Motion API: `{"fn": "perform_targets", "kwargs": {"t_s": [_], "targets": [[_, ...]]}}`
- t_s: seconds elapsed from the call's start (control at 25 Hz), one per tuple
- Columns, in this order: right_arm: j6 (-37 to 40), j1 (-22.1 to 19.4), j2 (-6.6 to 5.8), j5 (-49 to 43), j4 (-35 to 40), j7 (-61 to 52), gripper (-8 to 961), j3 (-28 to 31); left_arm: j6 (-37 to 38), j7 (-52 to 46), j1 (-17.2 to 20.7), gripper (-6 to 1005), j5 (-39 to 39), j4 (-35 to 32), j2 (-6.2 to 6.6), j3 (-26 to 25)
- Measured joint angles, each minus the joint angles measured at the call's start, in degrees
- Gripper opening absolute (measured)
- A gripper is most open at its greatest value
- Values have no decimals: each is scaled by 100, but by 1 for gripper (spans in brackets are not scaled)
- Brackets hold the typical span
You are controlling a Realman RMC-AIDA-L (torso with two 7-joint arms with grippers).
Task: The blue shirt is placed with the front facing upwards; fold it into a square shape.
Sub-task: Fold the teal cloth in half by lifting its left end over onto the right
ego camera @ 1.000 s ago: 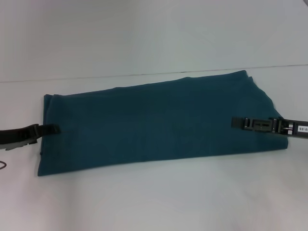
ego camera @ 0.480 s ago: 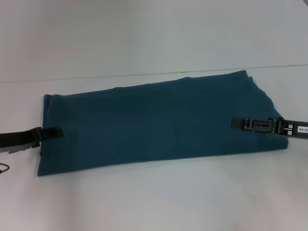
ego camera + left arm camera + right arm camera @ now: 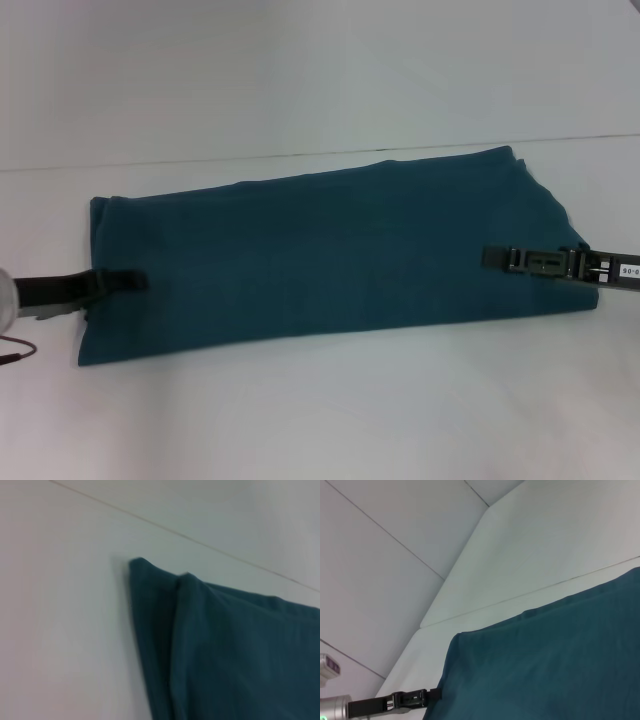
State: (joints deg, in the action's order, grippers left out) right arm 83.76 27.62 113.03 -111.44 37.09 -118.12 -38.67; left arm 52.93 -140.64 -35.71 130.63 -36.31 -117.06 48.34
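Already folded lengthwise into one long band, the blue shirt (image 3: 330,255), spread flat across the white table (image 3: 320,410) with plain cloth upward and no lettering showing; stacked layers at the far-left corner, plain in the left wrist view (image 3: 210,645). At the band's left end, the left gripper (image 3: 125,281), low and slanting down, its dark fingers (image 3: 128,281) reaching in over the hem; at the right end, the right gripper (image 3: 515,259), held much higher above the cloth, well apart from its partner. The left pair of fingers not pinched on fabric, though whether it was parted, impossible to tell from these views; no lifted cloth or puckering near either tip. Placed thus, most likely, because a long band needs both ends controlled at once; one end carried over the other would halve the length and bring the shape near a square. Judged well along, then, with the crosswise fold not yet made; risk chiefly of the loose upper layer sliding off the lower during a lift.
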Motion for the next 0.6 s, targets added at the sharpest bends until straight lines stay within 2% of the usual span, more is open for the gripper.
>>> {"fn": "perform_targets", "kwargs": {"t_s": [0.16, 0.44, 0.52, 0.6], "targets": [[0, -5, 0, 0, 0, 0, 767, 0, 67, 0, -164, 843, -10, 188, 23, 99], [0, -16, 0, 0, 0, 0, 767, 0, 562, 82, -285, 828, -409, -185, -198, 52], [-2, -15, 0, 0, 0, 0, 767, 0, 570, 93, -283, 823, -453, -213, -209, 52], [-15, -14, 4, 0, 0, 0, 767, 0, 549, 53, -318, 769, -462, -156, -198, 66]]}}
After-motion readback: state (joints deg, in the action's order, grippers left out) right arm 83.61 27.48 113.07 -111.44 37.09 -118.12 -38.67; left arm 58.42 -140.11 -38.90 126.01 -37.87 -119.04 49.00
